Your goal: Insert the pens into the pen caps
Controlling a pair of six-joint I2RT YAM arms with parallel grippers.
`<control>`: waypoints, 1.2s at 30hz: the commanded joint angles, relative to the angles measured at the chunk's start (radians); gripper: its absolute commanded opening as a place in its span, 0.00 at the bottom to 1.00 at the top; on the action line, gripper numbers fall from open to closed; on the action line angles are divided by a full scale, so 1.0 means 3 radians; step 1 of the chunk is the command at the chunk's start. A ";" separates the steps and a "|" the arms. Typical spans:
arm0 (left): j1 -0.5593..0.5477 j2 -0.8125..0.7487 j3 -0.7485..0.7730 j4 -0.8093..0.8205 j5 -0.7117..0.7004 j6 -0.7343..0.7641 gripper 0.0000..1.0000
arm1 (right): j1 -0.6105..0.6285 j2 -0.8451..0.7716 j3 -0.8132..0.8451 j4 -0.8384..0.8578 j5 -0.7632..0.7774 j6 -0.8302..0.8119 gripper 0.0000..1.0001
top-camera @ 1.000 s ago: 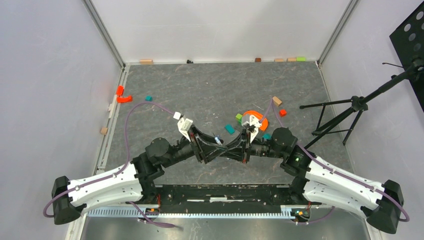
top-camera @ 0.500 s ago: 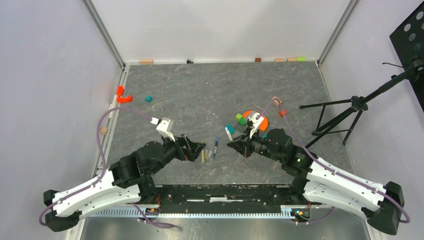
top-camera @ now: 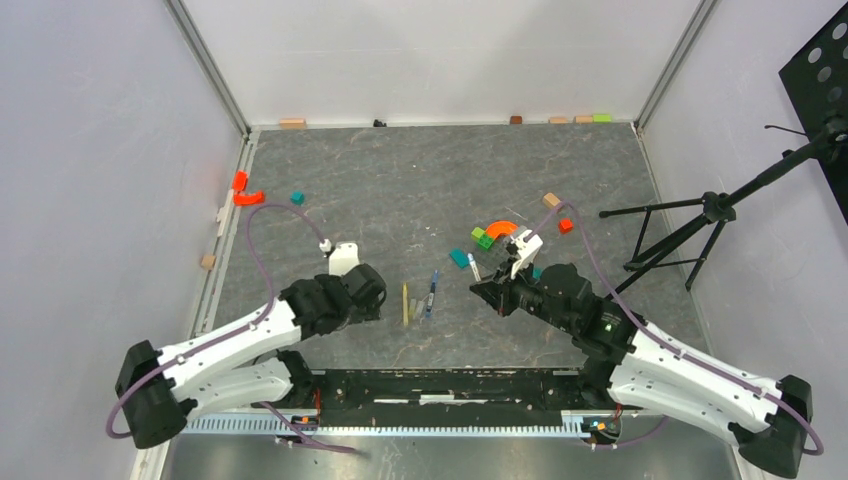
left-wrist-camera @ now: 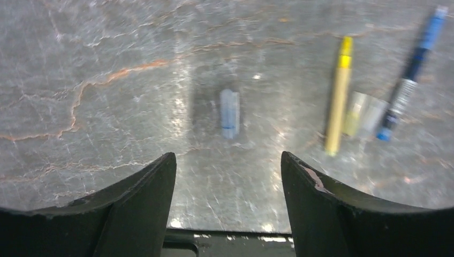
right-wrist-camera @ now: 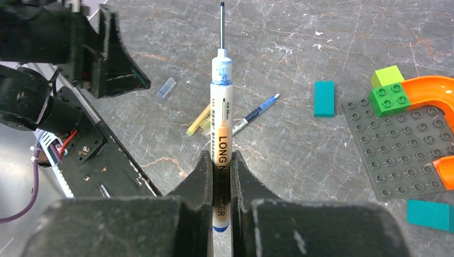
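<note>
**Change of state.** The left claw (left-wrist-camera: 227, 158) is now standing apart and empty, hanging over the blue cap (left-wrist-camera: 229, 113), which is lying loose on the table (top-camera: 400, 180) between the jaws. A second ago both claws were meeting at mid-table. Half a second ago the left arm was already backing off, and it is now sitting further toward 9 o'clock in the top view.

**Right side.** The right claw (right-wrist-camera: 220, 156) is staying clamped on the marker (right-wrist-camera: 220, 107), with the bare nib pointing to 12 o'clock in its wrist view. It is also sitting further toward 2 o'clock in the top view than before.

**Task items.**
- The yellow pen (left-wrist-camera: 339, 96) is lying at 3 o'clock of the blue cap.
- The grey cap (left-wrist-camera: 367, 113) is lying just beside the yellow pen.
- The blue pen (left-wrist-camera: 412, 75) is lying beyond the grey cap, also at 3 o'clock.

None of these was showing clear of the arms in the earliest picture.

**Meaning for the task.** No pen is wearing a cap (the marker's tip is plainly exposed), so the insertion is judged as not yet done. The left claw is likely lining up to take the blue cap again, since the cap is lying centred under the open jaws. The cap is small and round, so it may roll as the jaws are closing.
</note>
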 commanded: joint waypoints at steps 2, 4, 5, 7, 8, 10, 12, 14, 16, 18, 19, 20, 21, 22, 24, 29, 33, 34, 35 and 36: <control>0.0419 0.0256 -0.0290 0.0560 0.0424 0.0160 0.73 | 0.0005 -0.0247 -0.0171 0.0017 0.0016 0.0114 0.00; 0.0475 0.0422 -0.0320 0.0744 0.0524 0.0244 0.66 | 0.0002 -0.0291 -0.0218 0.0023 0.0015 0.0124 0.00; 0.0486 0.0522 -0.0319 0.0801 0.0548 0.0283 0.63 | 0.0005 -0.0302 -0.0227 0.0017 0.0019 0.0127 0.00; 0.0494 0.0667 -0.0311 0.0909 0.0598 0.0334 0.60 | 0.0001 -0.0296 -0.0235 0.0006 0.0009 0.0123 0.00; 0.0494 0.0727 -0.0307 0.0955 0.0618 0.0349 0.59 | 0.0004 -0.0293 -0.0235 0.0009 0.0001 0.0126 0.00; 0.0504 0.0815 -0.0278 0.0965 0.0576 0.0357 0.57 | 0.0005 -0.0285 -0.0240 0.0006 -0.0009 0.0128 0.00; 0.0523 0.0874 -0.0277 0.0977 0.0534 0.0382 0.57 | 0.0005 -0.0279 -0.0247 0.0017 -0.0019 0.0124 0.00; 0.0584 0.0917 -0.0283 0.1006 0.0534 0.0422 0.55 | 0.0005 -0.0279 -0.0258 0.0032 -0.0032 0.0132 0.00; 0.0656 0.0956 -0.0301 0.1048 0.0549 0.0473 0.53 | 0.0005 -0.0275 -0.0276 0.0039 -0.0031 0.0131 0.00; 0.0743 0.0993 -0.0337 0.1117 0.0621 0.0529 0.47 | 0.0005 -0.0270 -0.0285 0.0047 -0.0036 0.0131 0.00; 0.0783 0.1017 -0.0354 0.1168 0.0683 0.0566 0.42 | 0.0005 -0.0264 -0.0289 0.0047 -0.0036 0.0132 0.00; 0.0821 0.1051 -0.0370 0.1228 0.0760 0.0595 0.40 | 0.0004 -0.0258 -0.0291 0.0051 -0.0036 0.0129 0.00; 0.0849 0.1089 -0.0372 0.1239 0.0811 0.0614 0.39 | 0.0002 -0.0250 -0.0288 0.0048 -0.0033 0.0126 0.00; 0.0869 0.1150 -0.0365 0.1237 0.0845 0.0617 0.39 | 0.0002 -0.0241 -0.0287 0.0052 -0.0036 0.0128 0.00; 0.0876 0.1247 -0.0358 0.1226 0.0915 0.0622 0.38 | 0.0005 -0.0238 -0.0286 0.0047 -0.0036 0.0122 0.00; 0.0874 0.1342 -0.0446 0.1315 0.1102 0.0575 0.16 | 0.0006 -0.0218 -0.0278 0.0055 -0.0031 0.0106 0.00; 0.0871 0.1316 -0.0446 0.1327 0.1152 0.0595 0.02 | 0.0003 -0.0178 -0.0266 0.0066 -0.0034 0.0094 0.00; 0.0871 0.1293 -0.0447 0.1332 0.1162 0.0595 0.02 | 0.0006 -0.0168 -0.0257 0.0067 -0.0035 0.0095 0.00; 0.0872 0.1266 -0.0450 0.1345 0.1187 0.0595 0.02 | 0.0003 -0.0159 -0.0250 0.0067 -0.0040 0.0095 0.00; 0.0872 0.1226 -0.0455 0.1357 0.1220 0.0595 0.02 | 0.0005 -0.0153 -0.0246 0.0065 -0.0041 0.0092 0.00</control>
